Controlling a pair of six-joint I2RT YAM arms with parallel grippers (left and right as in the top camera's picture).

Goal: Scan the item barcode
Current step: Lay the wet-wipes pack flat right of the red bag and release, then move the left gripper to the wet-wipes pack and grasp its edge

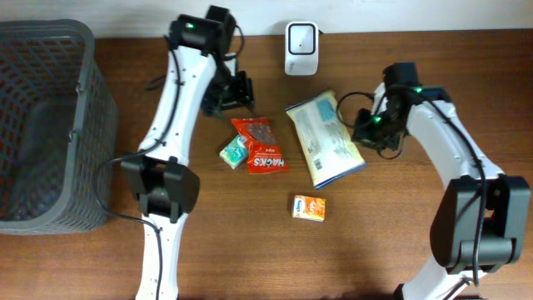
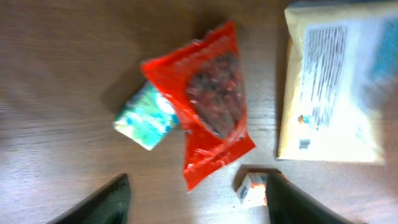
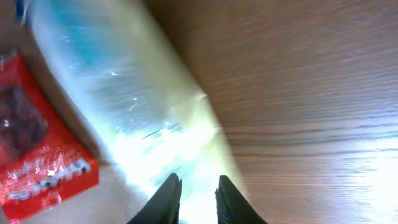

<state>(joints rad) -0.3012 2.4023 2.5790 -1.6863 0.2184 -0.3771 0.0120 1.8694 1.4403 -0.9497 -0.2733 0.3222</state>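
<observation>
Overhead: a large pale bag (image 1: 325, 137) lies flat mid-table, just right of a red snack pouch (image 1: 265, 146). Its long axis slants from the white scanner (image 1: 301, 47) at the back toward the front right. The right gripper (image 1: 364, 132) sits at the bag's right edge. The left gripper (image 1: 237, 92) hovers behind the pouch.

Left wrist: the left gripper (image 2: 198, 180) stands wide apart and empty. The bag shows a printed panel face-up.

Right wrist: the right gripper (image 3: 198, 186) is parted narrowly over glossy film, visibly holding nothing. The bag looks light, soft and slippery; an edge seam seems the safest hold.
</observation>
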